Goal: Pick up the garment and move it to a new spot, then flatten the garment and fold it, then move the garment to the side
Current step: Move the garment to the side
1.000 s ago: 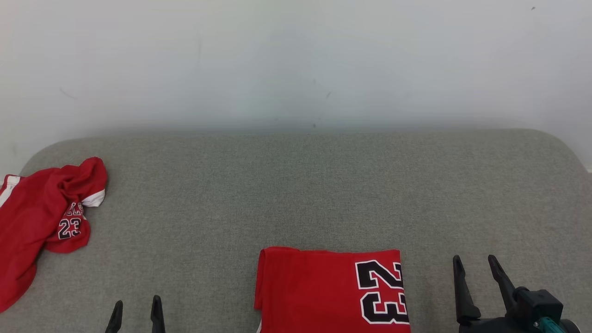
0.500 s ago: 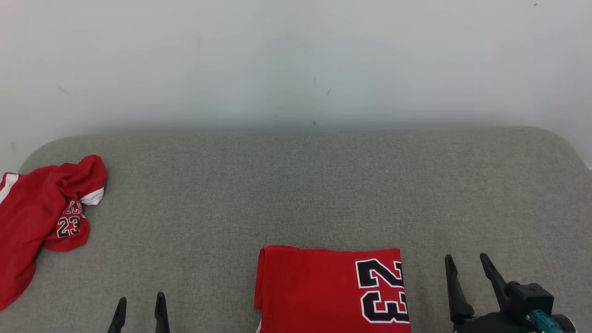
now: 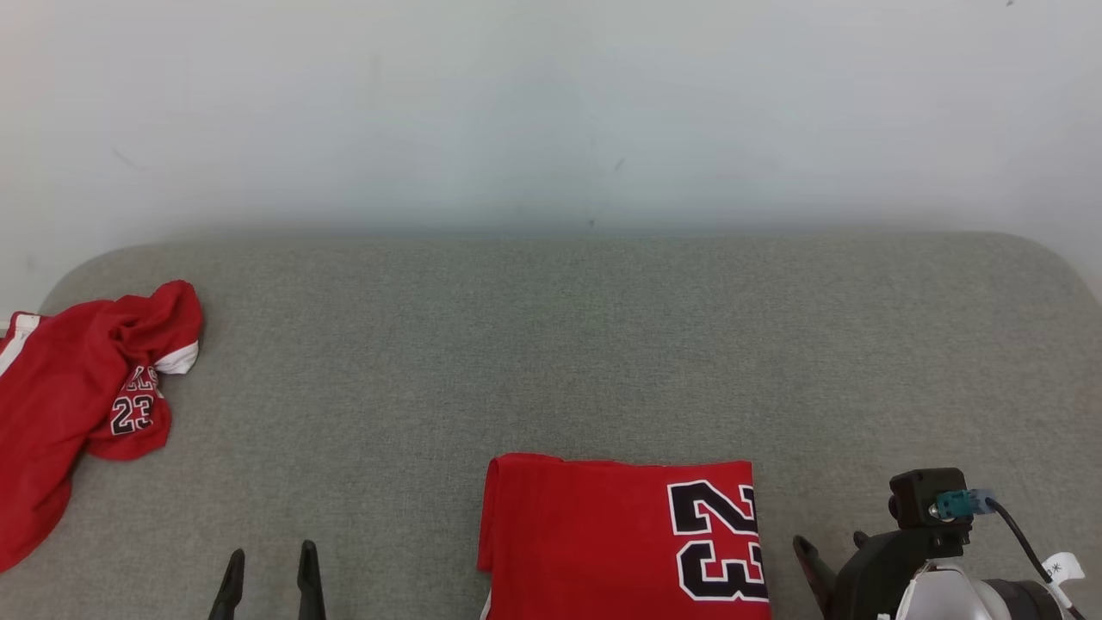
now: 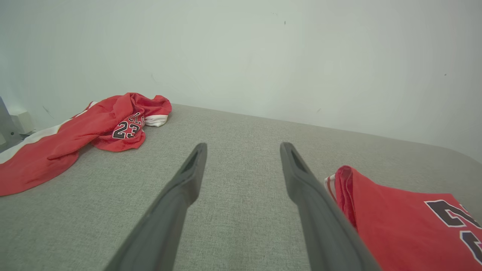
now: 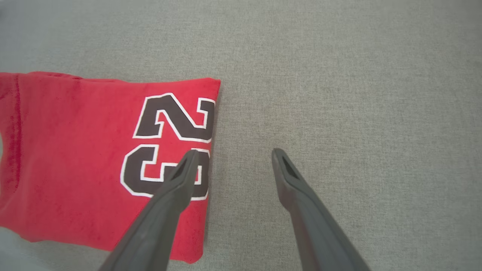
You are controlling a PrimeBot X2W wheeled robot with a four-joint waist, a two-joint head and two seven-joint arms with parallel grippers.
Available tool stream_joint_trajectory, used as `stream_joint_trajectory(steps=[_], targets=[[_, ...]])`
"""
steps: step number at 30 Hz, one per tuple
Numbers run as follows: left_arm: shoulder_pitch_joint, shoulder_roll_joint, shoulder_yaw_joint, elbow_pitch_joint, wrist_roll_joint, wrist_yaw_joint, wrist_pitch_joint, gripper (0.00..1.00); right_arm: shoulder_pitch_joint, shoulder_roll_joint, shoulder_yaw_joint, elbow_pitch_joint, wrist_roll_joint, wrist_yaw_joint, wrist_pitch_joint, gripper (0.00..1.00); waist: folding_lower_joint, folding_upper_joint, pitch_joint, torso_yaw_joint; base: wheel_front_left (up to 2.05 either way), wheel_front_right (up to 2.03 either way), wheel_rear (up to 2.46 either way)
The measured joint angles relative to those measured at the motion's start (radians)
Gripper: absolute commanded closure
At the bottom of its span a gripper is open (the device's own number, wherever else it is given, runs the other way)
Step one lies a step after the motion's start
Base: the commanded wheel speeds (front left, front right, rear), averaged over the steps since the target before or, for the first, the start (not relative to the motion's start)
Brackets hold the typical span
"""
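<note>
The folded red garment [image 3: 603,542] lies flat on the grey tabletop [image 3: 551,344]. The right end effector [image 5: 233,156] hangs wide open and empty at its right edge. The left end effector [image 3: 269,573], on its other side, is wide open too.

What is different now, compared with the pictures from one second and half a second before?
The right claw tipped downward; it now points at the right edge of the folded red garment, open and empty. The left claw, the crumpled red garment and the folded one stayed in place on the grey cushion.
</note>
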State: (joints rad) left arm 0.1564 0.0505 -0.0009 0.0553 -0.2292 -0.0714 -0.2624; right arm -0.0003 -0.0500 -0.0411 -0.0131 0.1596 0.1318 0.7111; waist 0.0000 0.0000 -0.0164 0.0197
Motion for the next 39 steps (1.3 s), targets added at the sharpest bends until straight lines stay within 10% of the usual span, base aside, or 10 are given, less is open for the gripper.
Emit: stream_joint_trajectory(steps=[23,30,39], targets=[[-0.063,0.019,-0.013,0.029,0.022,-0.044,0.0,0.0,-0.159,0.0,0.064,0.337,0.085,0.0,0.079,0.0,0.0001,0.0,0.04,0.074,0.0,0.0,0.0],[-0.065,0.017,-0.002,0.029,0.023,-0.045,0.0,0.0,-0.206,-0.002,0.083,0.411,0.069,0.0,0.052,1.0,0.0,0.0,0.047,0.079,0.0,0.0,0.0],[-0.089,0.011,0.005,-0.004,0.023,-0.052,0.0,0.0,-0.311,0.003,0.046,0.428,-0.121,0.0,-0.028,1.0,0.0001,0.0,0.086,0.073,0.0,0.0,0.0]])
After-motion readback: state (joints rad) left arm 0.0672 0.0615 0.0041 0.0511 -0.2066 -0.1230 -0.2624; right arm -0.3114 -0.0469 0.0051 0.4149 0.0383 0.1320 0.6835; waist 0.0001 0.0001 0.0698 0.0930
